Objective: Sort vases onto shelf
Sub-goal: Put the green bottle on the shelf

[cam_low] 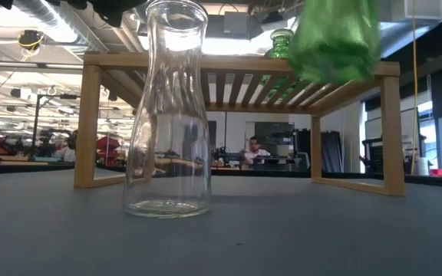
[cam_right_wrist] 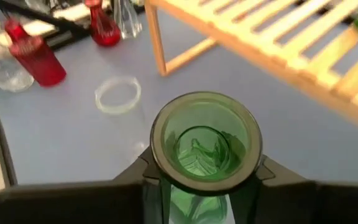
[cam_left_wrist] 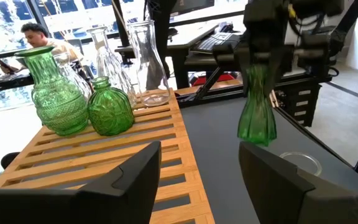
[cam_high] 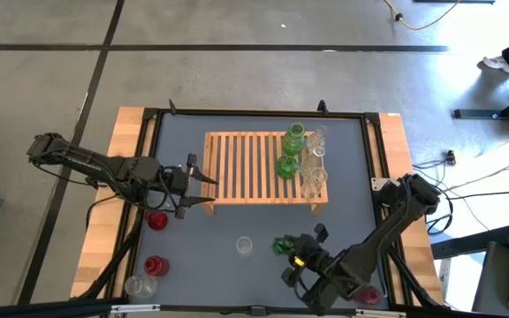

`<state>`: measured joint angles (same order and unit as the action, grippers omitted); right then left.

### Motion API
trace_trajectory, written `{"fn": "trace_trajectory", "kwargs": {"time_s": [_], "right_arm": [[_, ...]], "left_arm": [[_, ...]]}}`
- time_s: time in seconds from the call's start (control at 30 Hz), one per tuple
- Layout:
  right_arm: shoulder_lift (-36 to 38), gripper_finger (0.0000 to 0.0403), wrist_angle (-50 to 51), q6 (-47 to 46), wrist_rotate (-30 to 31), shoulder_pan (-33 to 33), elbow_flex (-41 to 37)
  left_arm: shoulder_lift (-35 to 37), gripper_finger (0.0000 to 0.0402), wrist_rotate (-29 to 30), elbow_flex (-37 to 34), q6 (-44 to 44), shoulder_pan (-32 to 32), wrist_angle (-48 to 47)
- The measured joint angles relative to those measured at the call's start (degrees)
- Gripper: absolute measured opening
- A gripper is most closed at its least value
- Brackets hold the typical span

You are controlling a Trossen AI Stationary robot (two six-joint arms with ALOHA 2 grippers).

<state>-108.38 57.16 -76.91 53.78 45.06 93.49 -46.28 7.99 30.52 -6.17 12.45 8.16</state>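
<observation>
Bare slats left of shelf (cam_high: 237,168) vases (cam_high: 300,159)

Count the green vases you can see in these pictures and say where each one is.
3. Two stand on the shelf: a tall green vase and a round green vase beside it. The third green vase is held off the table by the right gripper. None appears hidden.

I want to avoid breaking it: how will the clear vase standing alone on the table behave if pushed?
The clear vase looks like thin glass, so probably fragile and slippery. It is tall with a narrow neck over a modest base, so a high push may tip it; then it could roll.
</observation>
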Motion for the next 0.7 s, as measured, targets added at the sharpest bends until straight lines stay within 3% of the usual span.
{"fn": "trace_trajectory", "kwargs": {"time_s": [0.7], "right_arm": [[0.0, 0.009, 12.4, 15.4, 1.1, -10.8, 18.6]], "left_arm": [[0.0, 0.0211, 0.0, 0.0, 0.0, 0.0, 0.0]]}}
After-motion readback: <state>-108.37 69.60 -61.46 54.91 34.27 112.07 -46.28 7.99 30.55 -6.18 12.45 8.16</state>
